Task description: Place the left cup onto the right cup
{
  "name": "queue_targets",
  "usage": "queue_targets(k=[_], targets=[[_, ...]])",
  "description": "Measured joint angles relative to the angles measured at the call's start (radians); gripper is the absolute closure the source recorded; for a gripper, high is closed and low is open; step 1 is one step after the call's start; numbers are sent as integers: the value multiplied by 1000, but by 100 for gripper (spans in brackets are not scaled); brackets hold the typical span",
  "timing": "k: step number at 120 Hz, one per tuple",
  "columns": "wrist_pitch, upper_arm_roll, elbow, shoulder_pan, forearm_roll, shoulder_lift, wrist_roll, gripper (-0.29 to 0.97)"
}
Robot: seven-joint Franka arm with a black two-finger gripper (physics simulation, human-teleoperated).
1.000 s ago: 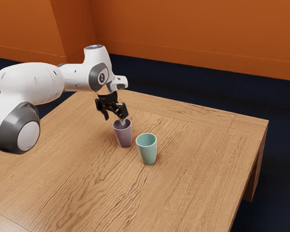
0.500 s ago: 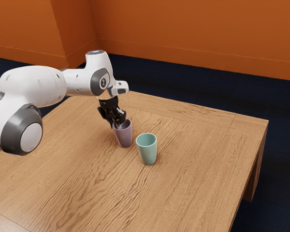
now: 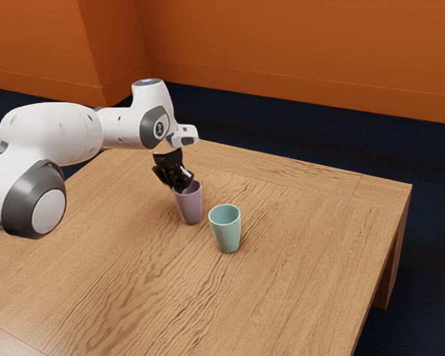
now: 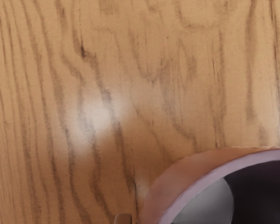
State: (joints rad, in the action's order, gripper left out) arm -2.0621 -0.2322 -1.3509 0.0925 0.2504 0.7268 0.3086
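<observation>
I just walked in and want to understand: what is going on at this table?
A white robot arm has its black claw at the rim of a purple cup, the one nearer the arm. This cup stands on the wooden table, not lifted. A pale green cup stands upright beside it, toward the exterior view's right, not touching it. The stacking has not yet begun.

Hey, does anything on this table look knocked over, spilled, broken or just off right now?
Nothing stands out. The purple cup and the green cup both stand upright and apart on the table, with no spill or damage. The gripper is at the purple cup's rim.
</observation>
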Motion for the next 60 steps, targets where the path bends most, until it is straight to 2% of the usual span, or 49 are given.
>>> queue_targets(k=[29, 60], targets=[[-1, 1, -38, 4, -4, -39, -3, 77], [-2, 0, -159, 29, -7, -181, -7, 78]])
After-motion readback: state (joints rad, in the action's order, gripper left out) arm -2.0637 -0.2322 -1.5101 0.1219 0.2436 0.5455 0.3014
